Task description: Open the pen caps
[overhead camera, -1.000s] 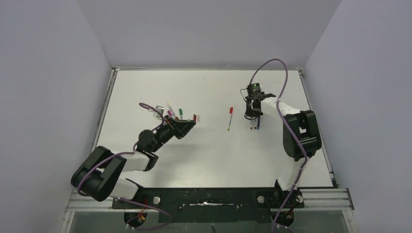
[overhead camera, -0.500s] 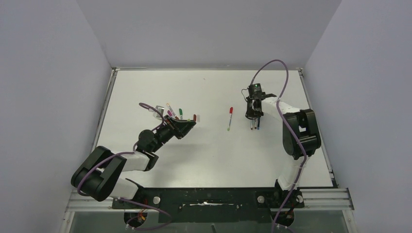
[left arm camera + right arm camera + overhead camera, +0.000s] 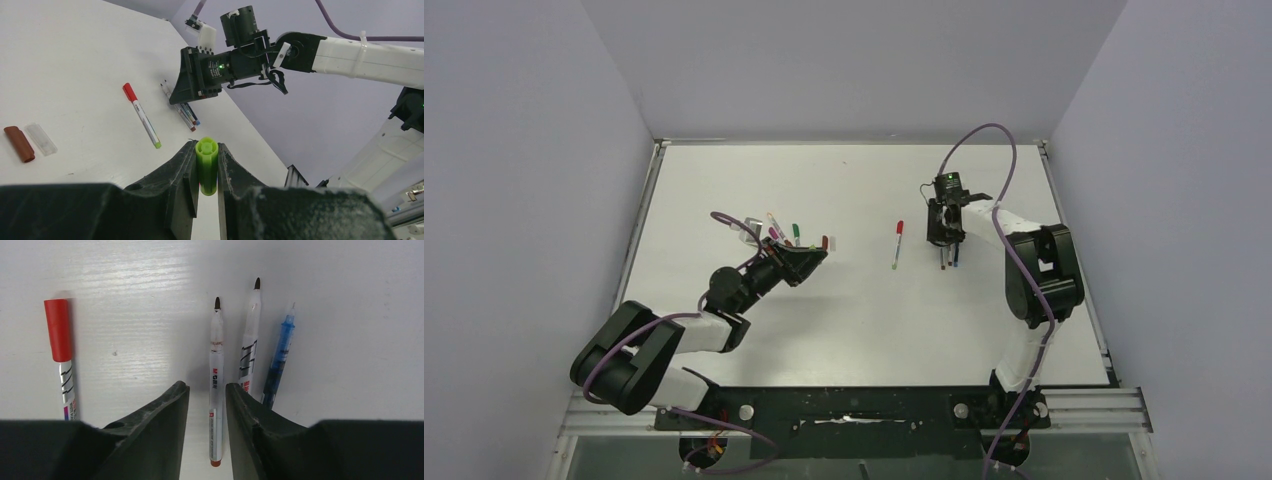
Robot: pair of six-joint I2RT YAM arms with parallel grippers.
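My left gripper (image 3: 206, 148) is shut on a lime green pen cap (image 3: 206, 170), held clear of the table at the left (image 3: 810, 257). My right gripper (image 3: 206, 386) stands open low over the table, and an uncapped white pen (image 3: 216, 365) lies loose between its fingers. Two more uncapped pens, one black-tipped (image 3: 251, 335) and one blue (image 3: 281, 352), lie just to its right. A red-capped pen (image 3: 60, 330) lies to the left, seen also from above (image 3: 897, 245).
A maroon cap (image 3: 19, 144) and a clear cap (image 3: 41, 138) lie on the table beside my left gripper. Several more pens and caps (image 3: 776, 228) lie clustered just beyond it. Grey walls close in the white table (image 3: 844, 320) on three sides.
My right gripper's jaws have parted, and the white pen now lies free between them. The left arm has not moved.
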